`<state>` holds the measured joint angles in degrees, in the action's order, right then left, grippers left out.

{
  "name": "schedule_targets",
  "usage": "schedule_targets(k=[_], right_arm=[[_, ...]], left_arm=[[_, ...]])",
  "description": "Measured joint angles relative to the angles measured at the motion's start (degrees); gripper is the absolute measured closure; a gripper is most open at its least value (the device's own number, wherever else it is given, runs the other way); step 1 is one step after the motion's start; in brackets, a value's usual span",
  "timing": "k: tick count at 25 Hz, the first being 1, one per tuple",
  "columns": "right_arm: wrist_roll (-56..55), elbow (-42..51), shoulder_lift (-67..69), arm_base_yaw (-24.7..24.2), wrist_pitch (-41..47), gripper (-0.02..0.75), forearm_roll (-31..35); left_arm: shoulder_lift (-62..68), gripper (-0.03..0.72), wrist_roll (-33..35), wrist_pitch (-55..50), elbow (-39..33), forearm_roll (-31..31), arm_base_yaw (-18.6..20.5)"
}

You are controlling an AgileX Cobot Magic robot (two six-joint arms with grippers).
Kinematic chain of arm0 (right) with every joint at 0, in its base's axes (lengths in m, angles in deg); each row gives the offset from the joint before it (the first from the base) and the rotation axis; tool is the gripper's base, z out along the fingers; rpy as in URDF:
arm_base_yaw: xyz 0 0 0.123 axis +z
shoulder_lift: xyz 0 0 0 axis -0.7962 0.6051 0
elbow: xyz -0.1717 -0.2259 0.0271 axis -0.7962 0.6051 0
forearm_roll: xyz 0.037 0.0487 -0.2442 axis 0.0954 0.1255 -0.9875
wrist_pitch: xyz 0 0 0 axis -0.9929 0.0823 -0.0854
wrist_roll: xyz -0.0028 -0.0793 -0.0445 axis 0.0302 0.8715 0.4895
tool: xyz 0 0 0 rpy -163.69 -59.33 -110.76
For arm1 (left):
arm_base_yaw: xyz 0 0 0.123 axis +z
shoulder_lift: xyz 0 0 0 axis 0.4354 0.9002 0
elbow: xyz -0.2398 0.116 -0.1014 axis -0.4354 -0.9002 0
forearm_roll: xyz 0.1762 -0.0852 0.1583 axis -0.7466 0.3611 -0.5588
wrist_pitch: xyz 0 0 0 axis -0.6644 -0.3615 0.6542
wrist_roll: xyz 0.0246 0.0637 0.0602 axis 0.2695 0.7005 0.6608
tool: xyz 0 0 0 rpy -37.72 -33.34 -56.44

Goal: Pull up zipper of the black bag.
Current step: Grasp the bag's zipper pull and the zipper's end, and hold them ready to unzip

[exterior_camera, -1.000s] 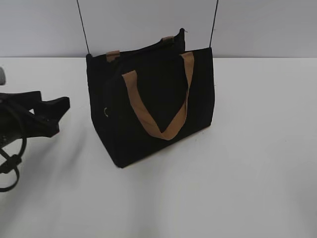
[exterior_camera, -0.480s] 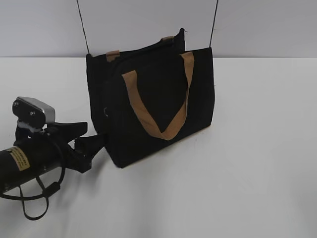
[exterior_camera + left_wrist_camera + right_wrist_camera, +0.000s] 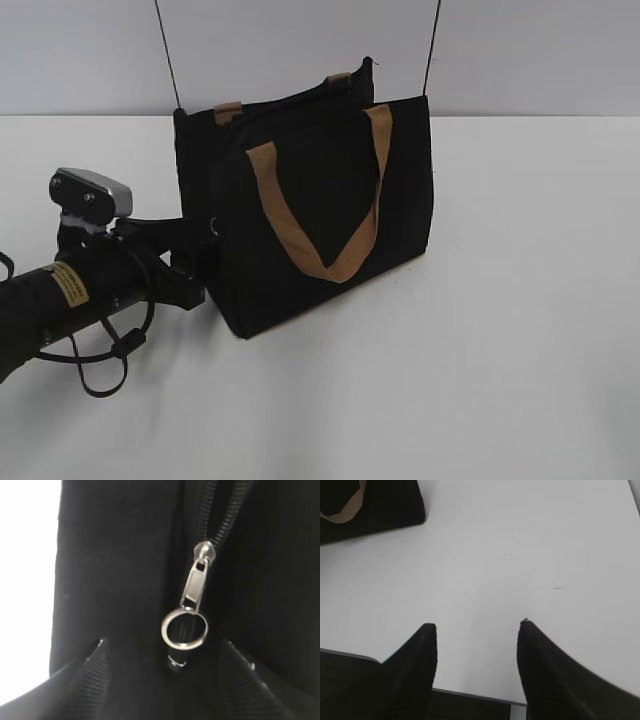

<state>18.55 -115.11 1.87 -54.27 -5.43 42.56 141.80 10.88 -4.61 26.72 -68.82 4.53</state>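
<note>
The black bag [image 3: 320,210] stands on the white table with tan handle loops [image 3: 320,215]. Its zipper [image 3: 220,515] runs down the left end, with a silver pull tab [image 3: 194,585] and a ring [image 3: 184,629]. My left gripper [image 3: 165,645] is open at that end of the bag, its two fingers on either side of the ring, just below it, not closed on it. In the exterior view the left gripper [image 3: 195,262] touches the bag's left end. My right gripper [image 3: 477,630] is open and empty over bare table, with the bag's corner [image 3: 375,505] at the far left.
The white table [image 3: 500,330] spreads to the right and in front of the bag. Two thin black cords [image 3: 168,55] rise from the bag's top corners. The table's near edge [image 3: 470,695] shows under the right gripper.
My left arm has moved right and down to the bag's left end; its fingers now reach the bag. The bag has not moved.
</note>
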Motion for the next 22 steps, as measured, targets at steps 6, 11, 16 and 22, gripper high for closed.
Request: schedule_targets(k=[6,11,16,22], right_arm=[[0.0,0.0,0.0,0.0,0.0,0.34,0.1],[0.0,0.0,0.0,0.0,0.0,0.34,0.1],[0.0,0.0,0.0,0.0,0.0,0.34,0.1],[0.0,0.0,0.0,0.0,0.0,0.34,0.2]], left_arm=[[0.3,0.183,-0.1,-4.8,3.3,-1.4,0.0],[2.9,0.214,-0.1,-5.2,4.1,-2.6,0.0],[4.5,0.252,-0.1,-3.3,4.1,-2.6,0.0],[4.5,0.291,-0.1,-2.1,5.1,-2.8,0.0]])
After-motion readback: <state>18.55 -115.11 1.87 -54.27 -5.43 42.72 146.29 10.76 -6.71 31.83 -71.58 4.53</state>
